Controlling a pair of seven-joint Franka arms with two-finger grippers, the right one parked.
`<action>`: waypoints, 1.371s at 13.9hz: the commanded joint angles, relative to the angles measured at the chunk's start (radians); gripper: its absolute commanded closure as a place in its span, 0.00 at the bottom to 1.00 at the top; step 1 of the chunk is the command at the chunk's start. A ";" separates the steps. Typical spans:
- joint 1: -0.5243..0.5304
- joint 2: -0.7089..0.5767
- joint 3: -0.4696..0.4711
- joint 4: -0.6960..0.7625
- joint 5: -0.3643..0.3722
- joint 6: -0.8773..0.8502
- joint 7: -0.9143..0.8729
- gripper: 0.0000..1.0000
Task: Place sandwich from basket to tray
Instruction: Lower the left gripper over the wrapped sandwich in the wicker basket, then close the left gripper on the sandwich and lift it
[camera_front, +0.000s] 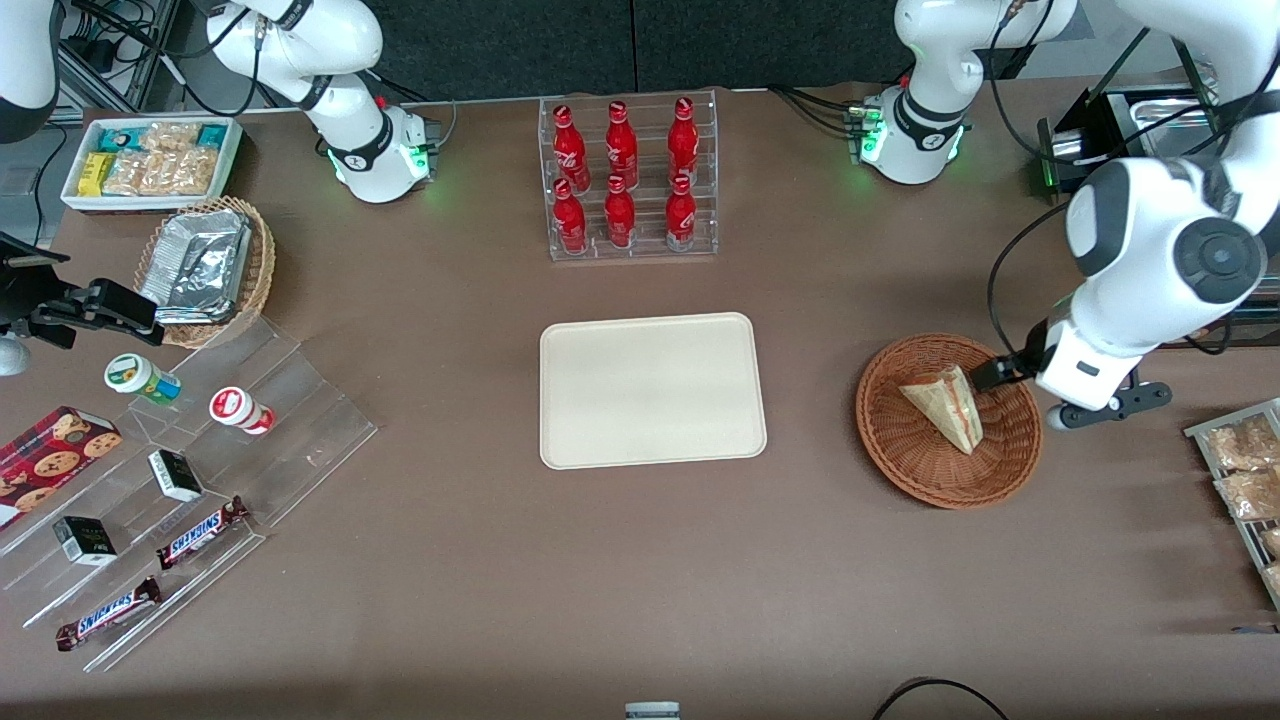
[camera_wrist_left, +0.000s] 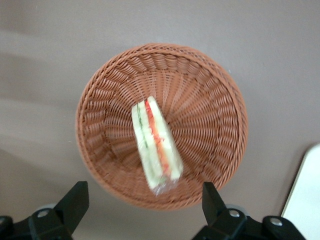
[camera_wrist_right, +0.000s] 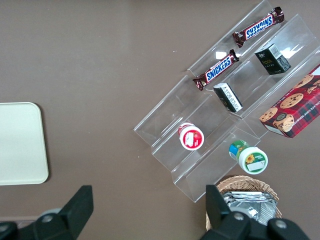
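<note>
Wide-open pincer (camera_wrist_left: 145, 200) above sandwich (camera_wrist_left: 155, 145)

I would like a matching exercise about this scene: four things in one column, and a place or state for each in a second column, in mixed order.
Things:
1. sandwich
2. tray
3. end effector
4. red bottles

Places or states:
A. standing in a clear rack, farther from the front camera than the tray
B. lying in the basket
C. open, above the basket, holding nothing
D. flat on the table with nothing on it

Pairs: 1-B, 2-D, 3-C, 4-A
</note>
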 joint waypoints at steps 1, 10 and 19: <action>-0.011 0.026 -0.002 -0.037 0.003 0.078 -0.157 0.00; -0.019 0.089 -0.002 -0.194 0.003 0.281 -0.329 0.00; -0.028 0.136 -0.002 -0.229 0.001 0.347 -0.401 1.00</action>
